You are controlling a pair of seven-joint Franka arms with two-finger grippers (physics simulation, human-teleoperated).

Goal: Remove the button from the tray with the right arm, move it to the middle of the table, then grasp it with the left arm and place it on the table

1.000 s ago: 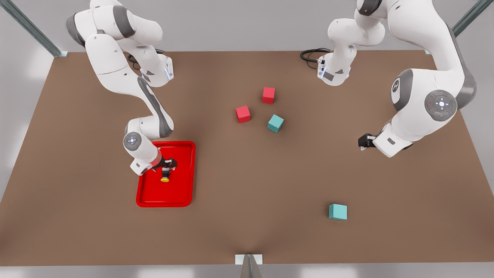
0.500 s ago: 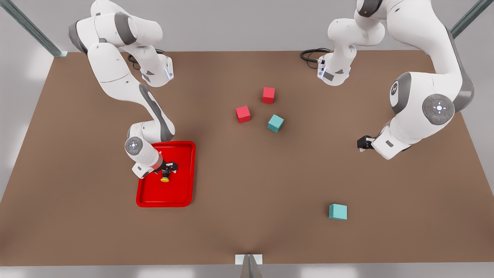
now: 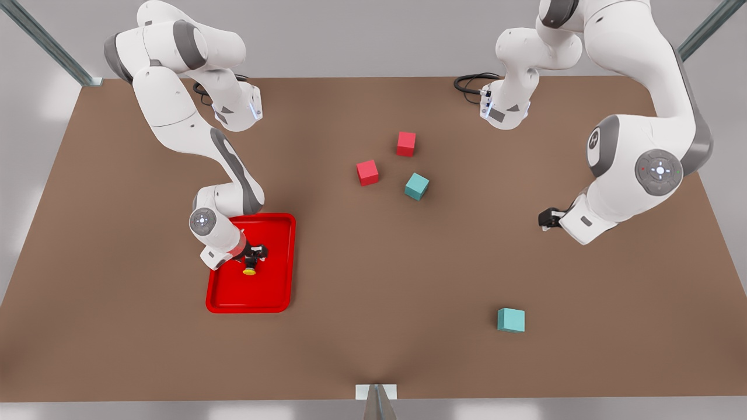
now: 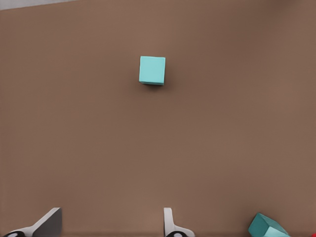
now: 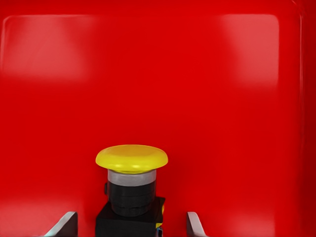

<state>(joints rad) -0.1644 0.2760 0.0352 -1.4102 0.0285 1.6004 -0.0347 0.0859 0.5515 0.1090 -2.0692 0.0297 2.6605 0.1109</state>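
Note:
The button (image 3: 250, 269) has a yellow cap on a black body and stands in the red tray (image 3: 280, 291) on the front view's left side of the table (image 3: 362, 303). My right gripper (image 3: 252, 256) is low over it and open. In the right wrist view the button (image 5: 131, 182) stands between the two fingertips (image 5: 64, 224) with a gap on each side, on the tray floor (image 5: 222, 98). My left gripper (image 3: 544, 219) hovers open above bare table at the front view's right, with nothing between its fingers (image 4: 170, 224).
Two red cubes (image 3: 367, 172) (image 3: 406, 143) and a teal cube (image 3: 416, 186) lie near the table's middle. Another teal cube (image 3: 510, 320) lies at the front right; the left wrist view has it ahead (image 4: 152, 70). Cables (image 3: 470, 81) lie at the far edge.
The right gripper has settled slightly lower around the button. The left arm's elbow has dropped, and its gripper has drifted a little toward the front view's left.

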